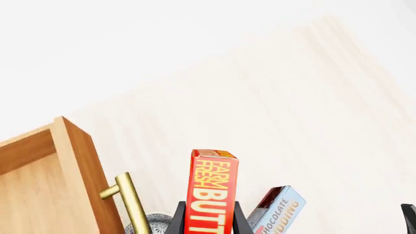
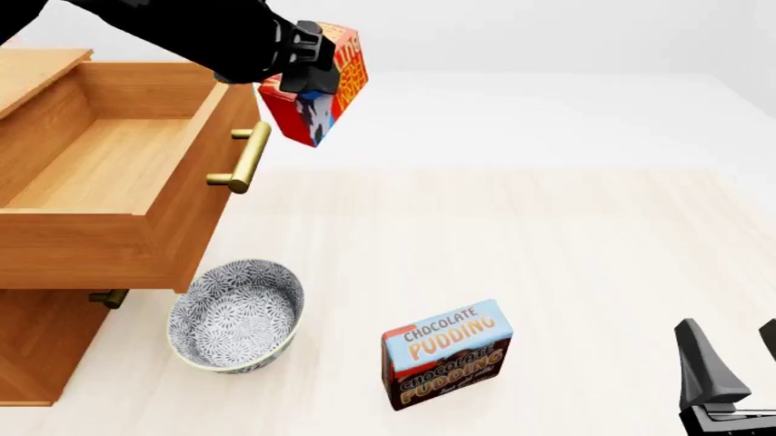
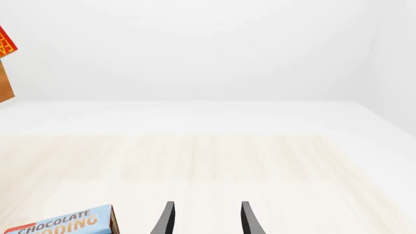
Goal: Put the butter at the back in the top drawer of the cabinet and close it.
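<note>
Butter (image 2: 318, 86) gripped in left pincer (image 2: 313, 56), long axis seemingly tilted off vertical.

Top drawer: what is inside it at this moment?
The top drawer stands open and its visible wooden floor is bare. The butter is held by the left gripper outside it. The left arm covers the back corner.

front view: high, behind arms, faces 12 o'clock and down; cabinet (image 2: 49, 345) at 9 o'clock
left wrist view: close behind left gripper (image 1: 209, 222), looks down past butter (image 1: 211, 192) to table
right wrist view: low, near table (image 3: 260, 161), faces far wall
shared: pudding box (image 2: 446, 354) in all three views
</note>
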You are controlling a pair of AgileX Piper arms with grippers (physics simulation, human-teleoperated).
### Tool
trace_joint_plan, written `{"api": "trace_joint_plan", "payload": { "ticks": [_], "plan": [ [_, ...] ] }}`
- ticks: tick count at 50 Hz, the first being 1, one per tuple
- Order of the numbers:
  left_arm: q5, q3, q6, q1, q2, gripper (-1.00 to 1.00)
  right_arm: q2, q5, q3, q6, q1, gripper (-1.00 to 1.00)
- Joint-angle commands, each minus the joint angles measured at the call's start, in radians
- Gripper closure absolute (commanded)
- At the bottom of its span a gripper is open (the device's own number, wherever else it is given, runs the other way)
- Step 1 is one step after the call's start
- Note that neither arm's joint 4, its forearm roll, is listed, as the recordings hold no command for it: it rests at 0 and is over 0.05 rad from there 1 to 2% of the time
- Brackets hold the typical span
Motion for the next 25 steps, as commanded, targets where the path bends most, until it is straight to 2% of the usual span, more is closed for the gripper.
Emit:
{"api": "trace_joint_plan", "payload": {
  "ticks": [1, 25],
  "plan": [
    [0.004, 0.002, 0.035, 0.041, -0.046, 1.00, 0.000, 0.000, 0.000, 0.000, 0.000, -1.00],
    [0.039, 0.014, 0.055, 0.124, -0.113, 1.00, 0.000, 0.000, 0.000, 0.000, 0.000, -1.00]
  ]
}}
